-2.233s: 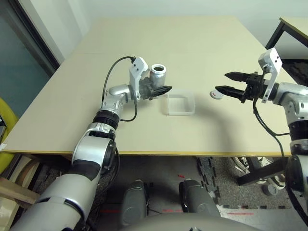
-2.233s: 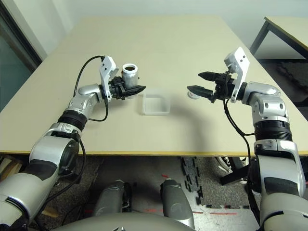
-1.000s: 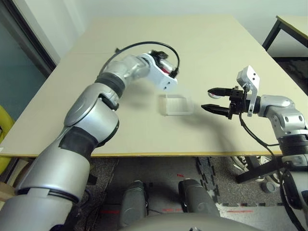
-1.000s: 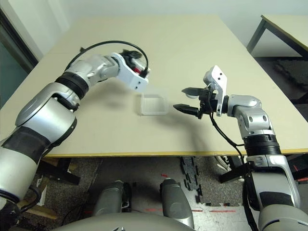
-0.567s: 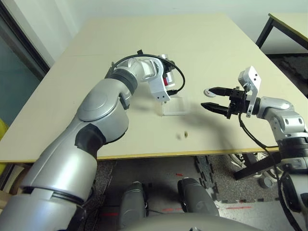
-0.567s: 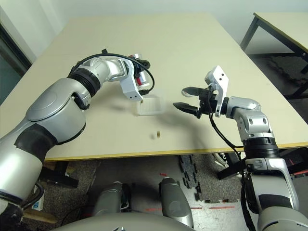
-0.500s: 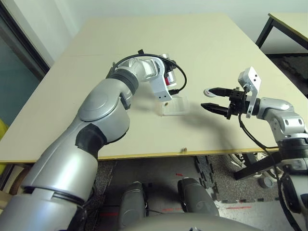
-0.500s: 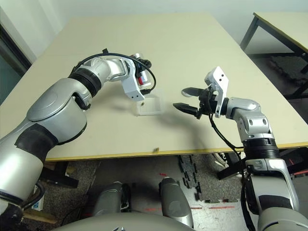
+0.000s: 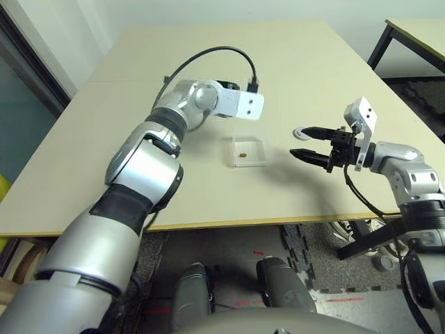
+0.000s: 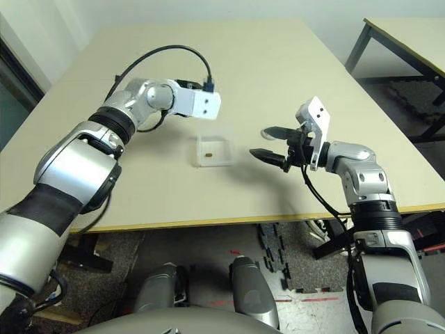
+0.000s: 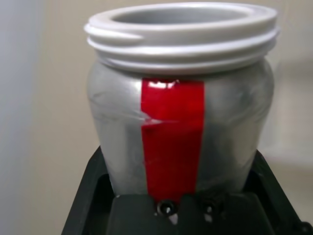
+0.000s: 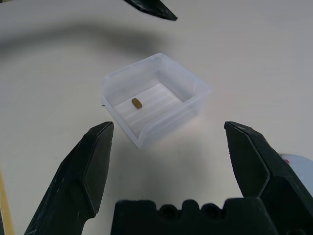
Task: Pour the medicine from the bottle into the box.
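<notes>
Pale tabletop (image 9: 174, 202). L gripper (image 11: 178, 186) clamped on open btl (image 11: 171, 132), held w/ mouth bare. R gripper (image 9: 297, 142) spread, nothing gripped, box (image 9: 250, 163) at its 9 o'clock. One pill (image 12: 137, 103) inside box. Risk: btl swings back over tilted, extra pills miss rim.

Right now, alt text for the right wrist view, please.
A small brown pill lies inside a clear plastic box on a pale table. The right gripper stands open, empty, in the foreground; part of a whitish disc shows beside it.
</notes>
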You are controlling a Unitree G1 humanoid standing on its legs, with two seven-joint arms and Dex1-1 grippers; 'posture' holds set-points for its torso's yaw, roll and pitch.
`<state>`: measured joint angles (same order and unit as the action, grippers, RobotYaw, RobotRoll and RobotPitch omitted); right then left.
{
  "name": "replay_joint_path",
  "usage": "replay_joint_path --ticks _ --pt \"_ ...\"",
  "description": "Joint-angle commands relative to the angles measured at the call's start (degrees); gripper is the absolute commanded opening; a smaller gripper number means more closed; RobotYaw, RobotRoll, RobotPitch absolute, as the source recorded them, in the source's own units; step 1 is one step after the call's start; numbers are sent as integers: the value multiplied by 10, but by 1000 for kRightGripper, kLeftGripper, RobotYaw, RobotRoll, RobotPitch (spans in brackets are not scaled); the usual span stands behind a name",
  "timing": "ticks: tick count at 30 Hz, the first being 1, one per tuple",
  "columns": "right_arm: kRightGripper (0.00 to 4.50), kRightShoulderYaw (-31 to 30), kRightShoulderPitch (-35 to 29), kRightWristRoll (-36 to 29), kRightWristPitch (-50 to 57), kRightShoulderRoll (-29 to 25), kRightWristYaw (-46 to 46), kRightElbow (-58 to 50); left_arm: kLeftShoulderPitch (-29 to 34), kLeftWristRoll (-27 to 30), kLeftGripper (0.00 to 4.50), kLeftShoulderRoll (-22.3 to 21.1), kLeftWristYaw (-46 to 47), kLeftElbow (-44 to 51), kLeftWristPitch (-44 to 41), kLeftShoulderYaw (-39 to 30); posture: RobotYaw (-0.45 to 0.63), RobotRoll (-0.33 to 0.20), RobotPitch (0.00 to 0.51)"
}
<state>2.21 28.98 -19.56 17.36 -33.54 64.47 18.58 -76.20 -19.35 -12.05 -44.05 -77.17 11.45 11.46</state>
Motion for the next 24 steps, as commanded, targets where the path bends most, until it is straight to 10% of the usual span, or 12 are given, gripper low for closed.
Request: replay_joint_path --ticks 1,24 --pt "4500 0 11 1 -8 0 3 15 17 85 2696 -1 -22 23 -64 -74 -269 0 36" --pt "4500 -28 37 32 -44 2 38 51 237 256 2696 -21 99 202 -125 -225 -231 0 39"
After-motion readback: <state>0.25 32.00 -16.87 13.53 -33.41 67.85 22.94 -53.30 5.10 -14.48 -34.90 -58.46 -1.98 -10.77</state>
